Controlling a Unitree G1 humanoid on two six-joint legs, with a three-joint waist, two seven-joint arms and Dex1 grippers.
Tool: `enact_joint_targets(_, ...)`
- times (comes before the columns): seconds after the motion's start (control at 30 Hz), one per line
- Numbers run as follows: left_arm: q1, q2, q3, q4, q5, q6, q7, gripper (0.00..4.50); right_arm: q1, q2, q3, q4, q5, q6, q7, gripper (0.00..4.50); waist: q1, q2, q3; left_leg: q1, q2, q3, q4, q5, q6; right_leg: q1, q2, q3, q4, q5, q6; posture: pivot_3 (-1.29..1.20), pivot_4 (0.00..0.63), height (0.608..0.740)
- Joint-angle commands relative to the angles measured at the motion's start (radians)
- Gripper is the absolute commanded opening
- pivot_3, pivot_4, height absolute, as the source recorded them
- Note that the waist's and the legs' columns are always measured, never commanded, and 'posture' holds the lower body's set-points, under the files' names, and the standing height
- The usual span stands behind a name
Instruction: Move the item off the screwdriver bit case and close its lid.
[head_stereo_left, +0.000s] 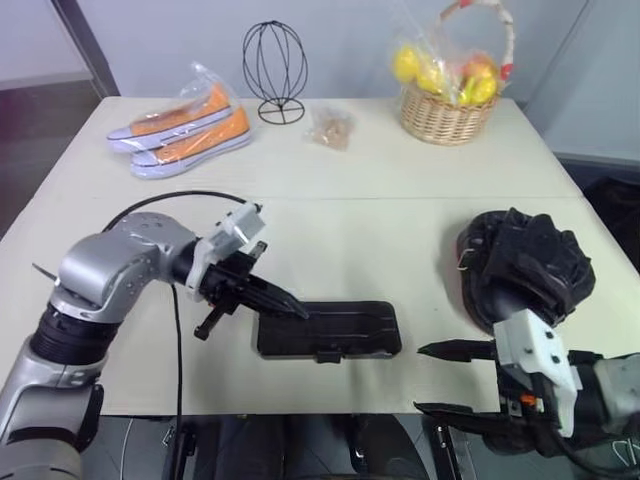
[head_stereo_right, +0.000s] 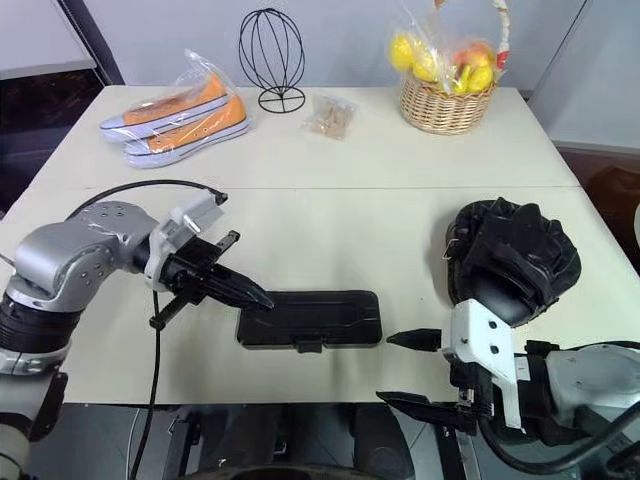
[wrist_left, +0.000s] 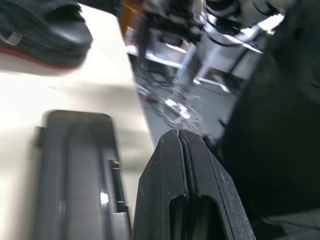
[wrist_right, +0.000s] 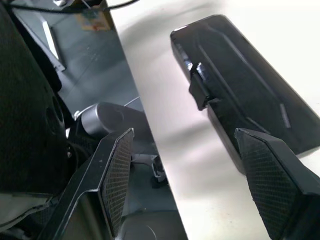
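Head views: the case (head_stereo_left: 330, 331) is seen lying flat at lower centre of the frame, near the table's (head_stereo_left: 400, 230) front edge, its lid (head_stereo_right: 320, 312) folded down over it and the small latch tab (head_stereo_left: 326, 356) on the near side. Nothing rests on top of it.

The mitt (head_stereo_left: 525, 265) is seen at centre right of the frame, on the table, well apart from the case, w/ a bare strip of table between the two.

L gripper (head_stereo_left: 298, 309) is seen at centre left, fingers pressed together to a point, nothing between them. Its tip sits at the case's left end; contact can't be told from the head views. In the L wrist view the two fingers (wrist_left: 187, 195) are seen tight against each other, the case (wrist_left: 75, 175) just beside them.

R gripper (head_stereo_left: 440, 378) is seen at lower right, by the table's front edge, jaws spread wide apart and empty, pointed toward the case's right end but apart from it. In the R wrist view the pads (wrist_right: 117, 177) are seen well separated, w/ the case (wrist_right: 245, 95) and its latch tab lying beyond them.

At the top of the frame: shoes (head_stereo_left: 185, 125) in a clear bag at upper left, a wire stand (head_stereo_left: 275, 70) at upper centre, a small packet (head_stereo_left: 330, 127) beside it, a fruit basket (head_stereo_left: 450, 85) at upper right.
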Motion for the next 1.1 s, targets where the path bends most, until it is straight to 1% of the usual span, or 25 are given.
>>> enact_joint_targets(0.03,-0.092,-0.059,-0.034,0.2,0.152,-0.18,0.062,0.0,-0.031,0.001,0.099,-0.036,-0.055,-0.042,-0.068,3.35,0.001,-0.001,0.0,0.0,0.0,0.0,0.0,0.0,0.0,0.0,0.0,0.0,0.0,0.0,0.0,0.0,0.15,0.74)
enact_joint_targets(0.1,-0.138,-0.103,-0.054,0.334,0.237,-0.294,0.093,0.0,-0.061,0.022,0.145,-0.034,-0.05,-0.03,-0.129,2.82,-0.001,-0.001,0.0,0.0,-0.001,0.0,0.001,0.0,0.0,0.0,0.0,0.0,0.0,0.0,0.0,0.0,0.15,0.74)
enact_joint_targets(0.13,-0.168,-0.127,-0.067,0.418,0.27,-0.342,0.089,0.0,-0.081,0.024,0.169,-0.018,-0.044,-0.033,-0.129,2.42,-0.002,-0.001,0.0,0.0,-0.001,0.0,0.001,0.0,0.0,0.0,0.0,0.0,0.0,0.0,0.0,0.0,0.15,0.74)
enact_joint_targets(0.23,-0.243,-0.199,-0.135,0.669,0.403,-0.535,0.07,0.0,-0.144,0.026,0.314,0.007,-0.107,-0.046,-0.158,0.95,-0.004,-0.001,0.0,-0.001,-0.002,0.001,0.0,0.0,0.0,-0.002,0.0,0.0,0.0,0.001,0.001,0.0,0.15,0.74)
enact_joint_targets(0.27,-0.255,-0.219,-0.155,0.727,0.436,-0.588,0.058,0.0,-0.161,0.032,0.368,0.009,-0.134,-0.046,-0.179,0.36,-0.004,-0.001,0.0,-0.002,-0.002,0.001,0.0,0.0,0.0,-0.002,0.001,0.0,0.0,0.001,0.002,0.0,0.15,0.74)
enact_joint_targets(0.3,-0.263,-0.238,-0.177,0.77,0.463,-0.632,0.035,0.0,-0.176,0.039,0.42,0.008,-0.153,-0.049,-0.191,0.03,-0.004,-0.001,0.0,-0.003,-0.003,0.001,0.0,0.0,0.0,-0.003,0.001,0.0,0.0,0.001,0.002,0.0,0.15,0.74)
enact_joint_targets(0.4,-0.262,-0.282,-0.224,0.831,0.525,-0.723,-0.003,0.0,-0.214,0.059,0.551,-0.001,-0.208,-0.046,-0.237,0.03,-0.003,-0.001,0.0,-0.01,-0.002,0.0,0.001,0.0,0.0,-0.01,0.001,0.0,0.001,0.002,0.003,0.0,0.15,0.74)
enact_joint_targets(0.47,-0.25,-0.3,-0.253,0.829,0.556,-0.758,-0.028,0.0,-0.247,0.074,0.659,-0.003,-0.284,-0.039,-0.288,0.03,-0.003,-0.001,0.0,-0.017,-0.002,0.0,0.002,0.0,0.0,-0.018,0.0,0.0,0.004,0.003,0.003,0.0,0.15,0.74)
enact_joint_targets(0.6,-0.232,-0.317,-0.279,0.822,0.598,-0.809,-0.05,0.0,-0.307,0.104,0.816,0.017,-0.404,-0.04,-0.357,0.03,-0.005,-0.001,0.0,-0.017,-0.002,0.0,0.002,0.0,0.0,-0.019,0.0,0.0,0.004,0.003,0.003,0.0,0.15,0.74)
enact_joint_targets(0.63,-0.221,-0.322,-0.285,0.811,0.605,-0.817,-0.055,0.0,-0.344,0.126,0.876,0.049,-0.466,-0.049,-0.386,0.03,-0.006,-0.001,0.0,-0.017,-0.002,0.0,0.002,0.0,0.0,-0.019,0.0,0.0,0.004,0.003,0.003,0.0,0.15,0.74)
enact_joint_targets(0.73,-0.198,-0.337,-0.292,0.78,0.614,-0.814,-0.069,0.0,-0.416,0.179,0.991,0.119,-0.588,-0.059,-0.441,0.03,-0.005,-0.001,0.0,-0.017,-0.002,0.0,0.002,0.0,0.0,-0.019,0.001,0.0,0.004,0.003,0.003,0.0,0.15,0.74)
enact_joint_targets(0.8,-0.18,-0.353,-0.3,0.745,0.612,-0.794,-0.08,0.0,-0.465,0.21,1.065,0.179,-0.699,-0.068,-0.495,0.03,-0.005,-0.001,0.0,-0.017,-0.002,0.0,0.002,0.0,0.0,-0.019,0.001,0.0,0.004,0.003,0.003,0.0,0.15,0.74)
enact_joint_targets(0.9,-0.151,-0.362,-0.316,0.697,0.615,-0.782,-0.093,0.0,-0.487,0.244,1.099,0.214,-0.798,-0.065,-0.561,0.03,-0.003,-0.001,-0.001,-0.017,-0.002,0.0,0.002,0.0,0.0,-0.019,0.001,-0.001,0.004,0.003,0.003,0.0,0.15,0.74)
enact_joint_targets(1.1,-0.101,-0.371,-0.339,0.612,0.614,-0.737,-0.116,0.0,-0.473,0.233,1.161,0.246,-1.007,-0.117,-0.65,0.03,-0.007,-0.001,-0.001,-0.015,-0.002,0.0,0.002,0.0,0.0,-0.017,0.001,0.0,0.005,0.003,0.003,0.0,0.15,0.74)
